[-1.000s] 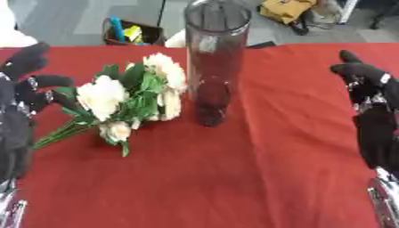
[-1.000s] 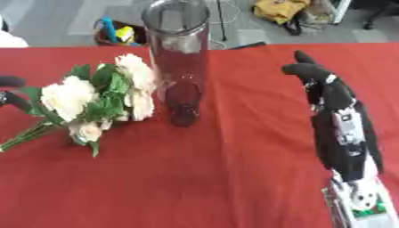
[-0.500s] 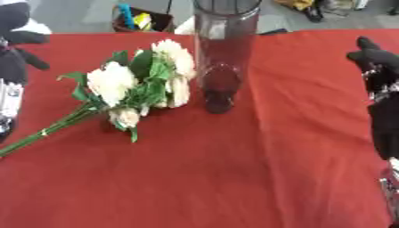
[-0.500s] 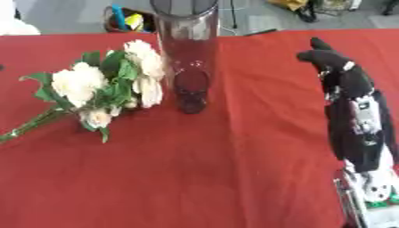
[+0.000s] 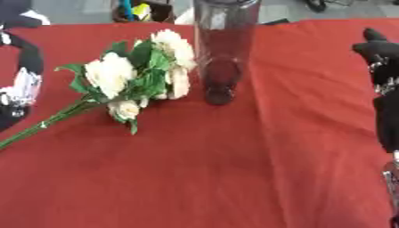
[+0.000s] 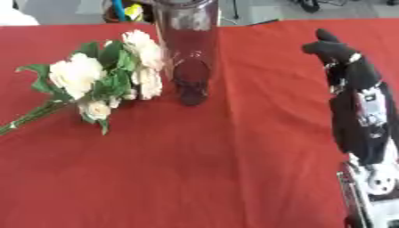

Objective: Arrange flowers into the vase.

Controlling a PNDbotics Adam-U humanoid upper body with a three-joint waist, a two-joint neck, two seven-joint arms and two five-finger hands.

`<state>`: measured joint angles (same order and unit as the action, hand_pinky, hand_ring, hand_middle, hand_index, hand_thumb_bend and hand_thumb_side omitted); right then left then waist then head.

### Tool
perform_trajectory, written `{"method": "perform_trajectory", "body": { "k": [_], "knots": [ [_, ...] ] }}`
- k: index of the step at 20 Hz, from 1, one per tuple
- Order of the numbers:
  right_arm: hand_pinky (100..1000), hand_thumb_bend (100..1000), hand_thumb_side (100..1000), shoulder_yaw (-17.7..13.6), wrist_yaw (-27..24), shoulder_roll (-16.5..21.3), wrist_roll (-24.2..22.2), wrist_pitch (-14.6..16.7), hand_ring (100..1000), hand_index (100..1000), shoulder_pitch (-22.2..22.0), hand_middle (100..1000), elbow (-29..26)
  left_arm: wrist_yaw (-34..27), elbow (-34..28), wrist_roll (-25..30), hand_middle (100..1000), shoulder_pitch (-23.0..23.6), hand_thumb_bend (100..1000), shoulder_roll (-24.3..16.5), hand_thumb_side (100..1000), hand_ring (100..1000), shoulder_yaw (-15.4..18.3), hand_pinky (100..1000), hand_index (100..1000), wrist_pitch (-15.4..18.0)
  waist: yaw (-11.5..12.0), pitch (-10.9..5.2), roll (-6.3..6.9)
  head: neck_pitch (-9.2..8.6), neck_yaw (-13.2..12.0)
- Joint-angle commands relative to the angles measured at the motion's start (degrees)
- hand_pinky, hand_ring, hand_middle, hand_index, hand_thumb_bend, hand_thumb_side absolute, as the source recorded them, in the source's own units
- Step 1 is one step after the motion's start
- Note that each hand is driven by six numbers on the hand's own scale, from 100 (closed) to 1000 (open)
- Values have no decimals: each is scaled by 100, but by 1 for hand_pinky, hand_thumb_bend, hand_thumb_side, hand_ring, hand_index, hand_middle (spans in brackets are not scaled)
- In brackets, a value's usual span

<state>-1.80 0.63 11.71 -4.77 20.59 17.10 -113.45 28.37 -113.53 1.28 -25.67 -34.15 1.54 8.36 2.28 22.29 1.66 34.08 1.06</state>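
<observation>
A red cloth (image 5: 202,178) covers the table and fills nearly the whole view. Beyond its far edge, at 12 o'clock, lies grey floor with some blurred clutter, including something yellow and blue.

The right arm runs up the 3 o'clock edge. It is black, with silver and white parts lower down. The right hand (image 6: 336,50) sits at about 2 o'clock with nothing in it. Its fingers look bunched together, but whether they are curled or straight cannot be told.

The left hand (image 5: 22,73) shows only partly, at the 9 o'clock edge, as a black and white shape. It holds nothing that can be seen, and its fingers cannot be made out.

A tall clear glass vase (image 5: 223,49) stands upright just above centre, at 12 o'clock. Its top is cut off by the upper edge, and no flowers are in it.

The flowers (image 5: 132,80) lie flat on the cloth at 10 o'clock. It is a bunch of cream-white blooms with green leaves. The nearest blooms lie just beside the vase on its left; whether they touch it cannot be told. The green stems (image 5: 43,125) trail away toward 8 o'clock. Neither hand touches the bunch.
</observation>
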Motion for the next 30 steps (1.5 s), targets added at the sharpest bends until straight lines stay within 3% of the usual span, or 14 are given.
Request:
{"method": "perform_trajectory", "body": {
  "k": [1,6,11,16,18,20,30],
  "knots": [
    [1000,100,970,23,68,63,-42,30,1000,796,6,720,-114,339,-106,254,860,-205,100,-650,673,794,-103,603,945,-236,-9,-89,4,-102,8],
    [1000,100,971,64,98,68,-81,65,1000,795,-17,720,-114,683,12,990,867,-426,100,-1138,659,808,-240,624,961,-498,-69,-81,2,-192,-13],
    [1000,100,973,113,119,69,-147,76,1000,795,-34,719,-114,1046,508,1798,873,-685,100,-1461,674,829,-374,665,998,-415,-107,-76,6,-263,-23],
    [1000,100,972,126,126,62,-189,82,1000,794,-43,719,-114,1159,1077,2278,896,-944,100,-1479,753,848,-437,689,1000,-280,-163,-73,20,-349,-101],
    [1000,100,972,126,133,55,-199,70,1000,792,-48,718,-114,1176,1273,2380,911,-1003,209,-1458,858,861,-447,702,1000,-232,-180,-71,32,-348,-175],
    [1000,100,972,125,147,46,-211,58,1000,791,-51,717,-114,1227,1466,2481,915,-1052,267,-1448,899,865,-461,709,1000,-197,-189,-62,40,-352,-251],
    [1000,100,971,136,202,-8,-271,3,1000,785,-42,713,-114,1687,1987,2704,922,-1114,403,-1389,930,865,-515,732,1000,-533,-218,-13,59,-396,-235]
  ]
}}
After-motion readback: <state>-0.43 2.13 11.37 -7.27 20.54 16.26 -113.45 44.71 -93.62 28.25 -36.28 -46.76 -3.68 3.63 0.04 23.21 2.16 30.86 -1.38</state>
